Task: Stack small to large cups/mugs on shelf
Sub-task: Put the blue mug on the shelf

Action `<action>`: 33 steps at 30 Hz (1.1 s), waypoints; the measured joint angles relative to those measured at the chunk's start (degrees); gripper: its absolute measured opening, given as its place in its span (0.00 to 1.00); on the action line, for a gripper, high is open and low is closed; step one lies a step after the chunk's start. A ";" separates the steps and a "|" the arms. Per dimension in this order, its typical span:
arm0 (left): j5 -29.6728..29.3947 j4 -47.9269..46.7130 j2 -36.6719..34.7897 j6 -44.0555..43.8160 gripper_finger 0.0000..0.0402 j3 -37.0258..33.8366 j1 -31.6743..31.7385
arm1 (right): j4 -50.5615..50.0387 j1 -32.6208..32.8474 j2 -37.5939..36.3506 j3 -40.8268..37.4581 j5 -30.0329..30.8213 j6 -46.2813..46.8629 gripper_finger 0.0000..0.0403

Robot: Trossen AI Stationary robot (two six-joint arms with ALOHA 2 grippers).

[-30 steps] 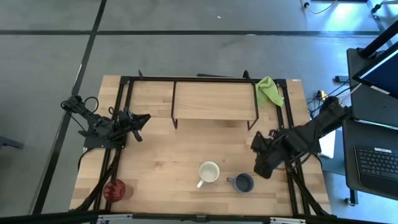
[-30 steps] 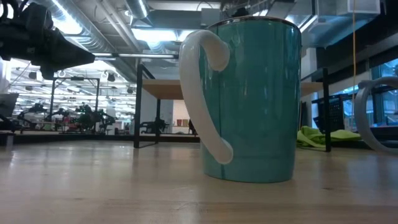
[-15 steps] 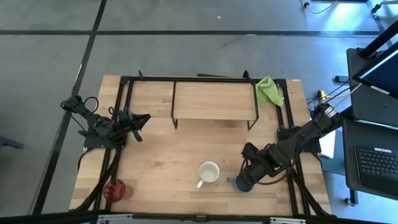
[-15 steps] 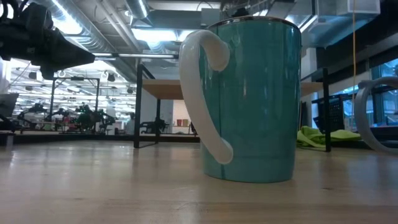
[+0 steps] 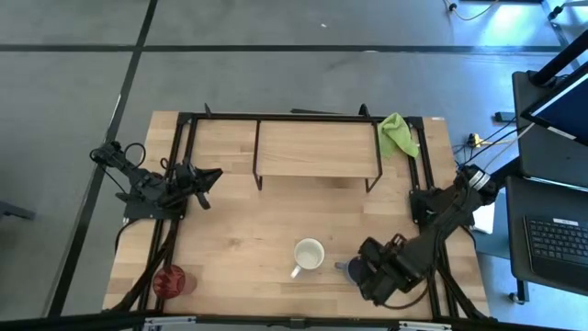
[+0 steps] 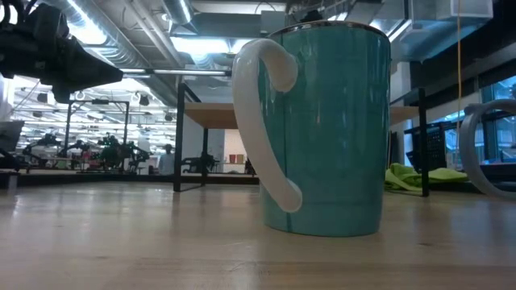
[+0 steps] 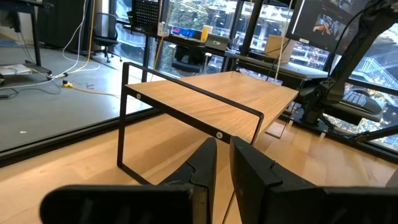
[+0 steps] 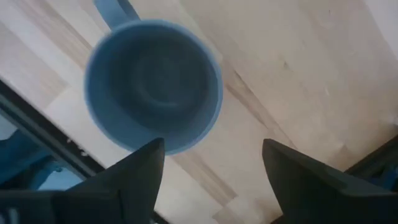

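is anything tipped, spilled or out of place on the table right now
Nothing stands out. The teal mug, grey mug and red tumbler all stand upright on the table, nothing spilled. The shelf sits square, and a green cloth lies crumpled beside it.

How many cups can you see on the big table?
3: a teal mug near the front middle, a small grey mug just right of it under the right gripper, a red tumbler front left.

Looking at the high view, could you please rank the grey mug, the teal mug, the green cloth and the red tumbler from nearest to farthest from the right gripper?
1. Grey mug: right beneath the right gripper.
2. Teal mug: beside it, toward the table's middle.
3. Green cloth: far edge, by the shelf's end.
4. Red tumbler: opposite near corner.
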 joint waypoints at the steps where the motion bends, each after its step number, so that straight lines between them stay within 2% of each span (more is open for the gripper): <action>1: 0.00 0.00 -0.01 0.00 0.10 0.00 0.00 | 0.00 0.19 0.45 0.00 0.09 0.02 0.68; 13: -0.01 0.00 0.00 -0.01 0.10 0.00 0.00 | 2.87 -0.02 2.34 0.00 5.17 -0.56 0.68; 19: 0.00 0.00 0.01 -0.01 0.10 0.00 -0.01 | 3.36 -1.04 2.31 0.02 6.28 -11.85 0.68; 23: -0.02 0.01 0.01 0.00 0.10 0.00 -0.01 | 1.33 -1.68 1.85 0.06 4.36 -5.97 0.68; 27: -0.01 0.02 0.01 0.01 0.10 0.00 0.01 | 1.40 -3.39 1.66 0.07 6.01 -5.20 0.68; 30: -0.02 0.02 0.00 0.01 0.10 0.00 0.00 | 1.58 -4.15 1.66 0.07 4.67 -4.55 0.68; 33: -0.01 0.02 0.01 0.00 0.10 0.00 -0.01 | 0.10 -4.92 1.66 0.07 4.13 2.61 0.68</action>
